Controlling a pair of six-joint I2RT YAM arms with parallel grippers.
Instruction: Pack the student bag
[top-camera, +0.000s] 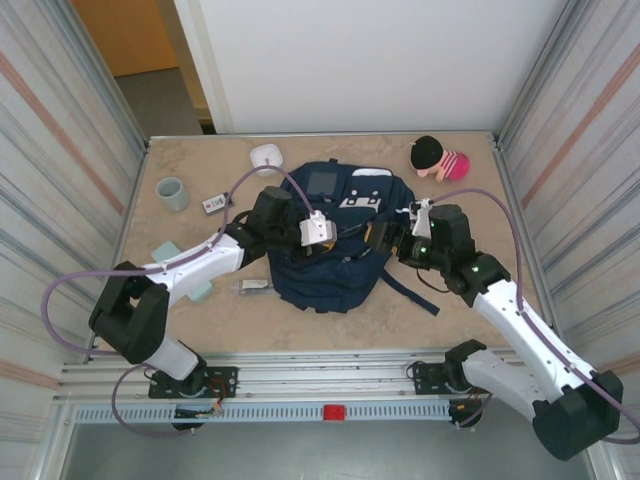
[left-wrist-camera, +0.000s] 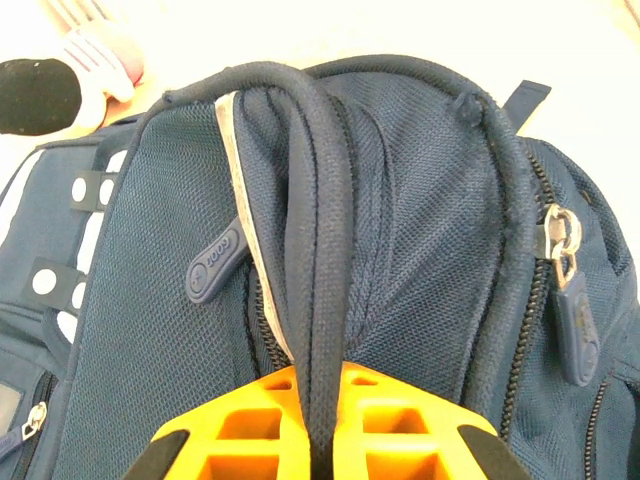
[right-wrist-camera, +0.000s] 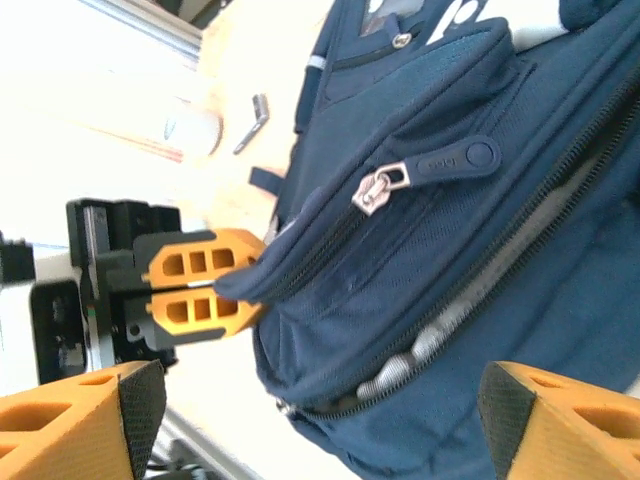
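Striped side panels and a white back wall are seen around a beige desk (top-camera: 330, 325). At the centre of the top view, the student bag (top-camera: 335, 255) is laid flat on the desk, with its front pocket toward the upper part of the frame. The left gripper (top-camera: 318, 232) is placed over the bag's left middle. In the left wrist view, its orange fingers (left-wrist-camera: 250, 430) are seen clamped together on a dark corded edge (left-wrist-camera: 325, 250) of the bag, which is drawn up between them. The right gripper (top-camera: 398, 242) is held at the bag's right side. In the right wrist view, its jaws are set wide apart at the lower corners with nothing gripped, and a zip pull (right-wrist-camera: 450, 160) is seen at the upper middle. A pale green cup (top-camera: 172, 193) is stood at the upper left of the desk. A plush toy (top-camera: 438, 157) is laid at the upper right. Both are kept apart from the bag.
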